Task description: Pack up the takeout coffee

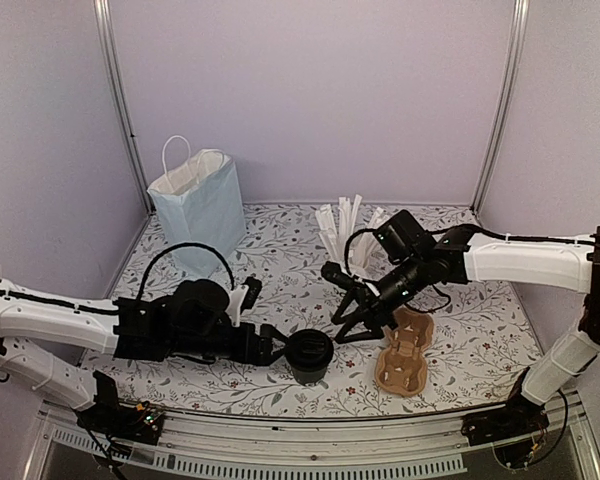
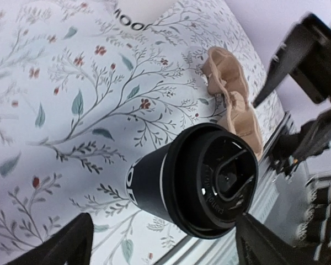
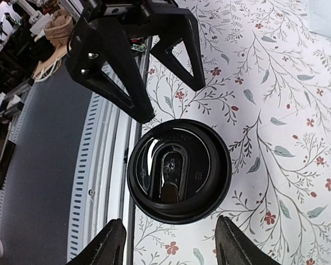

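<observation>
You see the black lidded paper cup (image 1: pixel 308 356) standing free; left gripper (image 1: pixel 277 345) and right gripper (image 1: pixel 336 303) both spread, empty; white wrapped sticks (image 1: pixel 342 224), base hidden.

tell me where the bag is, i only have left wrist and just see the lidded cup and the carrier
observer: the pale paper bag stands upright with its top open at the far left of the table, well behind the coffee cup.
operator: is right gripper on the cup
observer: no, the right gripper is open, above and to the right of the coffee cup, and its own camera shows both fingers wide of it.
</observation>
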Controlling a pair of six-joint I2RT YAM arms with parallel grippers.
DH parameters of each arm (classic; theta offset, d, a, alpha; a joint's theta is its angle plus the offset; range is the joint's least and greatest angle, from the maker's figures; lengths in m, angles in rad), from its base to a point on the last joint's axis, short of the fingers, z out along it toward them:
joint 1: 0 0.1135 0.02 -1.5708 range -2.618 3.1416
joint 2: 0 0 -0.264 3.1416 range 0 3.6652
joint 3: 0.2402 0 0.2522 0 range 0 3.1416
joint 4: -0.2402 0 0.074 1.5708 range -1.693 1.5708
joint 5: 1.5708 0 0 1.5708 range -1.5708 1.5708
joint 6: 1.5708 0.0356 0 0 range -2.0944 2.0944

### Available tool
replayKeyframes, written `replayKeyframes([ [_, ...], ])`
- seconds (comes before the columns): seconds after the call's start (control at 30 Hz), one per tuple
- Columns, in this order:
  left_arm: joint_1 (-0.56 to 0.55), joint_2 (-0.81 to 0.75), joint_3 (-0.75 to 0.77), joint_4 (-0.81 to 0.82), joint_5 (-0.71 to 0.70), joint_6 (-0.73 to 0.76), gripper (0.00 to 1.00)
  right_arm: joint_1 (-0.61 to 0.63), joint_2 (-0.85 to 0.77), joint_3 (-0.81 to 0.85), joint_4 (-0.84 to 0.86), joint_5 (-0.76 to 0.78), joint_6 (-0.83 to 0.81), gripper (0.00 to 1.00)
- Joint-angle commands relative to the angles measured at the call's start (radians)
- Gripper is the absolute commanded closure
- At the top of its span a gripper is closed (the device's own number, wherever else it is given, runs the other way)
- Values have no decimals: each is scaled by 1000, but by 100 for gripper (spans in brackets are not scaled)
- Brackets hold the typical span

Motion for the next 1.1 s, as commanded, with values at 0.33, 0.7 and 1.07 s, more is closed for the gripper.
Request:
replayKeyframes([
  [0.33, -17, -77, -252, 440, 128, -295, 36, 186, 75, 170, -96, 383, -292, 27],
  [0.7, 0, -11, -224, 432, 161, -272, 74, 221, 144, 206, -80, 390, -302, 24],
  [1.07, 36, 32, -215, 467, 208, -262, 75, 223, 182, 214, -92, 358, -304, 25],
])
